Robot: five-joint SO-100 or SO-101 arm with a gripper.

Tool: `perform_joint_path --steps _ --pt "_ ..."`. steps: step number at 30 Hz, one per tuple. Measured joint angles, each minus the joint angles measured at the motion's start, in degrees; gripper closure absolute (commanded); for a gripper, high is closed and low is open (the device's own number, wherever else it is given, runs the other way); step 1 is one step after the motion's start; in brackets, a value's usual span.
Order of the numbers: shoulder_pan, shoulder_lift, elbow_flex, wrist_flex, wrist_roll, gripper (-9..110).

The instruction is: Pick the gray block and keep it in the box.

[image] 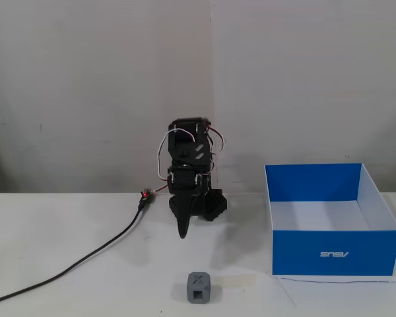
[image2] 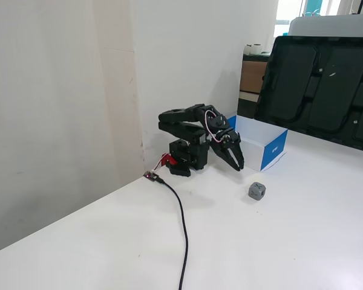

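Note:
The gray block (image: 198, 287) sits on the white table near the front edge, with a dark X on top and a square recess on its face; it also shows in the other fixed view (image2: 257, 191). The box (image: 330, 251), blue outside with a white logo, stands open to the right of the block, and shows behind the arm in the other fixed view (image2: 266, 142). The black arm is folded over its base. Its gripper (image: 183, 231) (image2: 237, 164) points down, shut and empty, above the table behind the block.
A black cable (image: 86, 261) runs from a small board (image: 145, 197) beside the arm's base to the front left; it also shows in the other fixed view (image2: 183, 223). A large black tray (image2: 317, 84) leans at the table's far side. A wall stands behind the arm.

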Motion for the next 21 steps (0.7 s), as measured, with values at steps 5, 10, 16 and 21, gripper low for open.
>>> perform_joint_path --steps 5,10,16,21 --pt "-0.9 -11.3 -5.2 -0.4 2.9 101" --pt "-1.0 -22.5 -12.0 1.1 4.8 101" --pt "-1.0 -32.3 -18.0 1.5 5.9 101" --pt "-1.3 -37.6 -21.6 1.5 6.1 94"
